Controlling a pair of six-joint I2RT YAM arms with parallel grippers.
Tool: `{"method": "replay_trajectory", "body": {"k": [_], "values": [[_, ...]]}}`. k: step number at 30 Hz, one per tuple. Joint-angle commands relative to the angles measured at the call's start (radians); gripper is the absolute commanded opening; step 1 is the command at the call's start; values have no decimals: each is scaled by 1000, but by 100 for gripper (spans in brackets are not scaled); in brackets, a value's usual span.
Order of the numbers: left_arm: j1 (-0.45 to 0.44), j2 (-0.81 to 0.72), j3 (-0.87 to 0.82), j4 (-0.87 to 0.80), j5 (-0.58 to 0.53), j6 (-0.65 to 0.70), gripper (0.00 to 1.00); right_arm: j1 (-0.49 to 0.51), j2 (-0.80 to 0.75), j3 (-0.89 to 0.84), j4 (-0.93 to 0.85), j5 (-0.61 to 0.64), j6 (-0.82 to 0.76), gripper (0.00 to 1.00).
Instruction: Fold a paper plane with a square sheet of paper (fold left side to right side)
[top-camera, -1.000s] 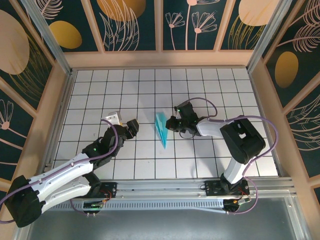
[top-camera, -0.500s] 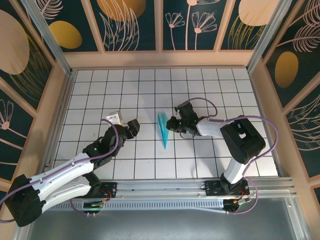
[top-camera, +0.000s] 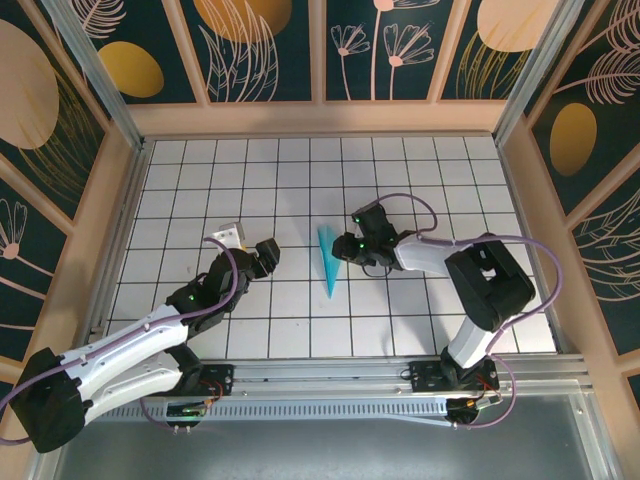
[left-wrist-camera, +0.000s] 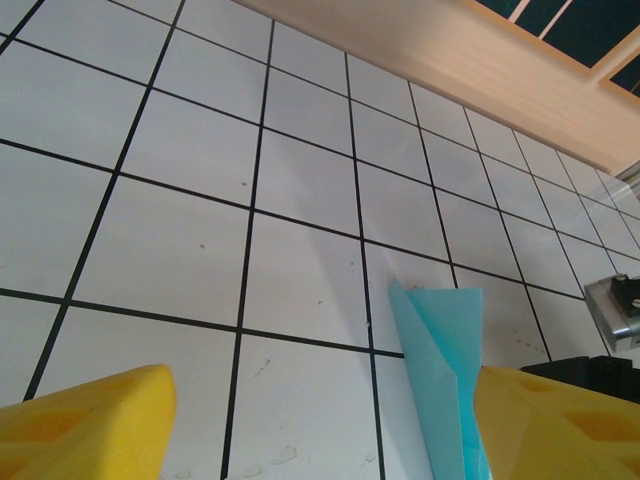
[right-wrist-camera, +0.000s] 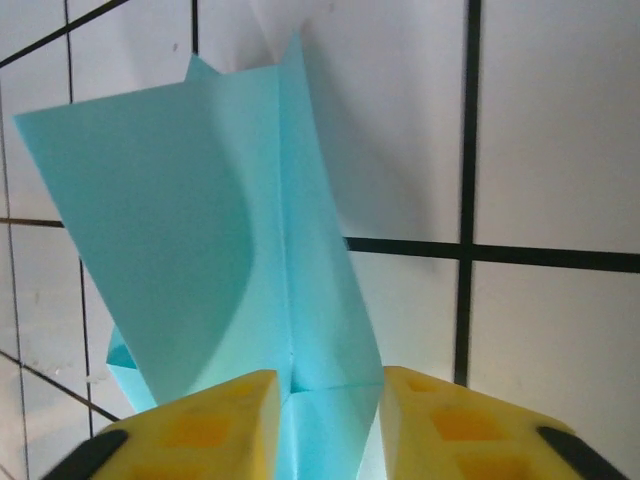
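Note:
The paper plane (top-camera: 327, 259) is a slim teal dart lying on the white grid near the table's middle, its point toward the near edge. My right gripper (top-camera: 344, 249) sits right beside its wide end. In the right wrist view the yellow fingers (right-wrist-camera: 200, 430) stand apart either side of the folded paper (right-wrist-camera: 200, 230), one wing curling upward. My left gripper (top-camera: 265, 254) is open about one tile left of the plane. In the left wrist view the plane (left-wrist-camera: 440, 360) lies just inside the right finger (left-wrist-camera: 560, 420), untouched. No flat square sheet shows.
Wooden walls (top-camera: 320, 118) fence the grid table on three sides, and an aluminium rail (top-camera: 330, 375) carries both arm bases at the near edge. Open tiles lie behind the plane and to both sides of the arms.
The right gripper's jaws have parted from a closed pinch on the plane. The plane now looks narrower and flatter on the table. The left arm has barely moved.

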Motion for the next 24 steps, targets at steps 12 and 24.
{"method": "replay_trajectory", "body": {"k": [12,24], "values": [[26,-24,17,10,-6,6,80,92,-77,117,-293,30,-58,43],[29,-23,16,4,2,3,80,139,8,148,-282,38,-47,43]]}}
